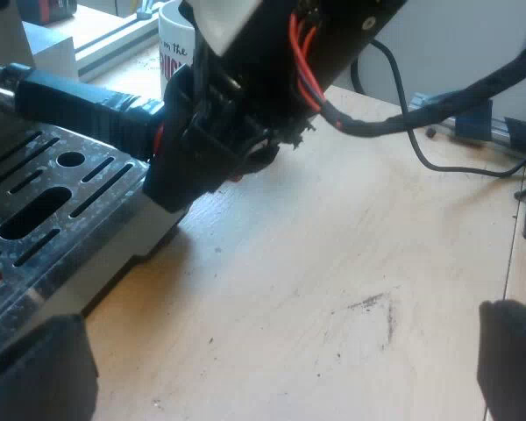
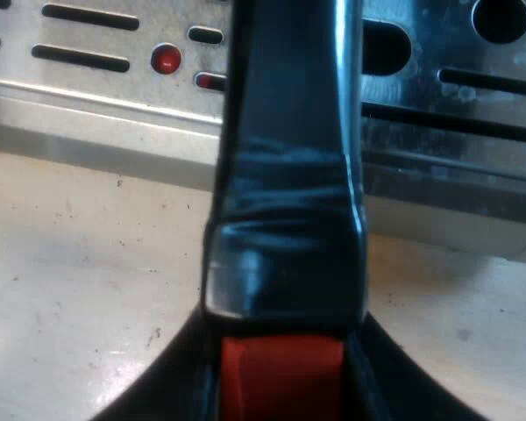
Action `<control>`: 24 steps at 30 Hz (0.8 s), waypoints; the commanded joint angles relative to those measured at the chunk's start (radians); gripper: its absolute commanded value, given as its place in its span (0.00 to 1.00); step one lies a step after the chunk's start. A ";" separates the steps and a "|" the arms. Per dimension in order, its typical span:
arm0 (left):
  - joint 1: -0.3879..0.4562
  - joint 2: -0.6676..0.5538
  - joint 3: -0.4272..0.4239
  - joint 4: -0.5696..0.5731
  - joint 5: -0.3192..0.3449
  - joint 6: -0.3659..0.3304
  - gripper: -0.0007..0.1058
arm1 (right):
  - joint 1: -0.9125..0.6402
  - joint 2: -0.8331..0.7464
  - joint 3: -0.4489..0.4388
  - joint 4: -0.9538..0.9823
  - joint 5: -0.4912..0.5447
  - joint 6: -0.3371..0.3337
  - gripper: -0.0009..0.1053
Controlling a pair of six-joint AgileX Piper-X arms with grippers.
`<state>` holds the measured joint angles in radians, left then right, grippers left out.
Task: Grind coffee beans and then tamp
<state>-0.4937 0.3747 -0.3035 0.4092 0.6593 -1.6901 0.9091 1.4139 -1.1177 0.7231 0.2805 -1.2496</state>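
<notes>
Gripping holder handle [image 2: 285, 175] by its red end [image 2: 280, 360] with right gripper [image 2: 280, 395] over drip tray [image 2: 88, 88], likely for leverage; keeping left gripper [image 1: 276, 364] wide open, empty, clear.

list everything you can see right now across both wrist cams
table: 1, pale wood, under everything
slotted tray: 1, silver metal, on the table at the machine's base
holder handle: 1, dark with a red end, over the slotted tray's edge
mug: 1, white with red lettering, on the table beyond the holder handle
right gripper: 1, black, shut on the holder handle near its red end
left gripper: 1, black, open, over the table
</notes>
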 commanded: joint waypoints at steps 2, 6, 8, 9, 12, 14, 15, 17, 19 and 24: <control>0.000 -0.001 -0.001 -0.012 -0.006 -0.014 0.86 | 0.002 -0.033 -0.008 0.034 -0.034 0.006 0.01; 0.000 -0.001 -0.001 -0.012 -0.006 -0.014 0.86 | 0.020 -0.058 -0.008 0.083 -0.027 0.012 0.01; 0.000 -0.001 -0.001 -0.012 -0.006 -0.014 0.86 | 0.037 -0.065 -0.008 0.087 -0.016 0.012 0.01; 0.000 -0.001 -0.001 -0.012 -0.006 -0.014 0.86 | 0.047 -0.066 -0.008 0.090 -0.003 0.021 0.01; 0.000 -0.001 -0.001 -0.012 -0.006 -0.014 0.86 | 0.076 -0.069 -0.008 0.109 0.037 0.056 0.01; 0.000 -0.001 -0.001 -0.012 -0.006 -0.014 0.86 | 0.089 -0.069 -0.008 0.125 0.065 0.063 0.01; 0.000 -0.001 -0.001 -0.012 -0.006 -0.014 0.86 | 0.100 -0.073 -0.008 0.132 0.082 0.062 0.01; 0.000 -0.001 -0.001 -0.012 -0.006 -0.012 0.86 | 0.114 -0.077 -0.008 0.135 0.085 0.065 0.01; 0.000 -0.001 -0.001 -0.012 -0.006 -0.012 0.86 | 0.126 -0.083 -0.008 0.143 0.110 0.081 0.01; 0.000 -0.001 -0.005 -0.012 -0.006 0.011 0.86 | 0.143 -0.112 -0.008 0.202 0.151 0.095 0.01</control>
<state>-0.4937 0.3747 -0.3035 0.4092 0.6593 -1.6766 1.0489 1.3282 -1.1177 0.9154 0.3745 -1.1592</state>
